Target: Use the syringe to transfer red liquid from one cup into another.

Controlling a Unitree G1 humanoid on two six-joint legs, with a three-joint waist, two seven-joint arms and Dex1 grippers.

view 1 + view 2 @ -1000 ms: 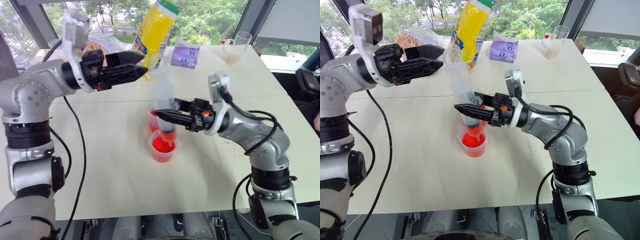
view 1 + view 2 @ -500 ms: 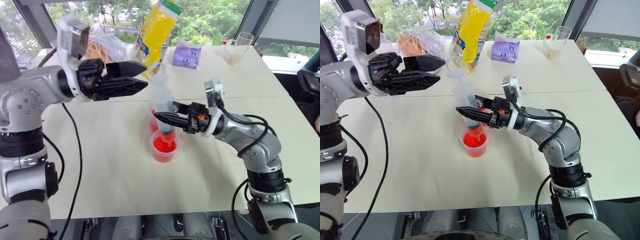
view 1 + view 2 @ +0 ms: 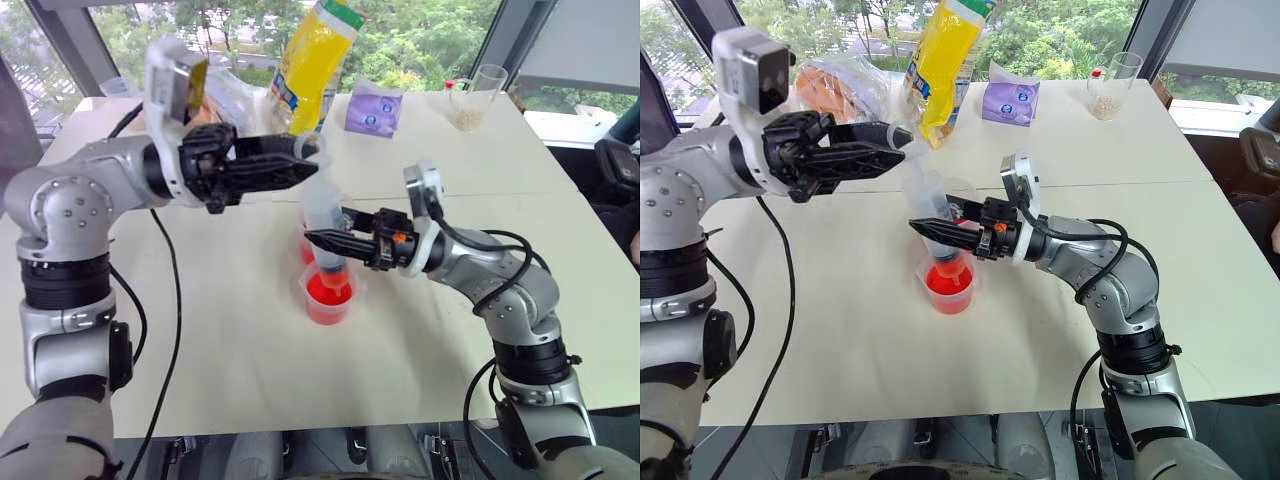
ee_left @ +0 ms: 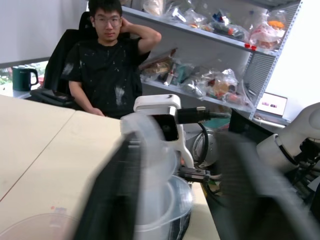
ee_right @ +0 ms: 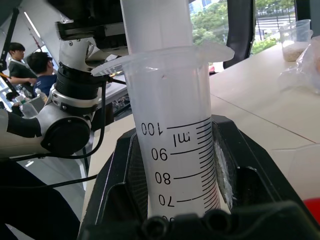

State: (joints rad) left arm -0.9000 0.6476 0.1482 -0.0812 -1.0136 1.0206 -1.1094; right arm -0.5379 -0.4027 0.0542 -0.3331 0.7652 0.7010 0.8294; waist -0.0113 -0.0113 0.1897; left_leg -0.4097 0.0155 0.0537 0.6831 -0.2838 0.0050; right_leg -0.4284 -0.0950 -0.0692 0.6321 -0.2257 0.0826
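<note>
Left eye view: we find the right gripper [image 3: 322,240] at frame centre, its two black fingers clamped on the barrel of the syringe [image 3: 325,215], which stands nearly upright. In the right wrist view, we read the barrel scale between the fingers [image 5: 122,170]. The syringe's orange-red tip dips into the nearer cup [image 3: 327,295], just below frame centre, which holds red liquid [image 3: 322,290]. A second cup [image 3: 306,243], also red inside, stands just behind it, partly hidden by the syringe.

The left gripper [image 3: 305,163], upper centre-left, reaches to the plunger top [image 3: 902,133]. Its fingers flank the plunger in the left wrist view, with one finger [image 4: 112,200] against it and the other apart; we cannot tell whether it is gripped.

At upper right, a tall clear glass [image 3: 470,97] holds beige grains. A yellow bottle [image 3: 312,60] and a purple packet [image 3: 371,108] stand at upper centre on the table [image 3: 220,330].
</note>
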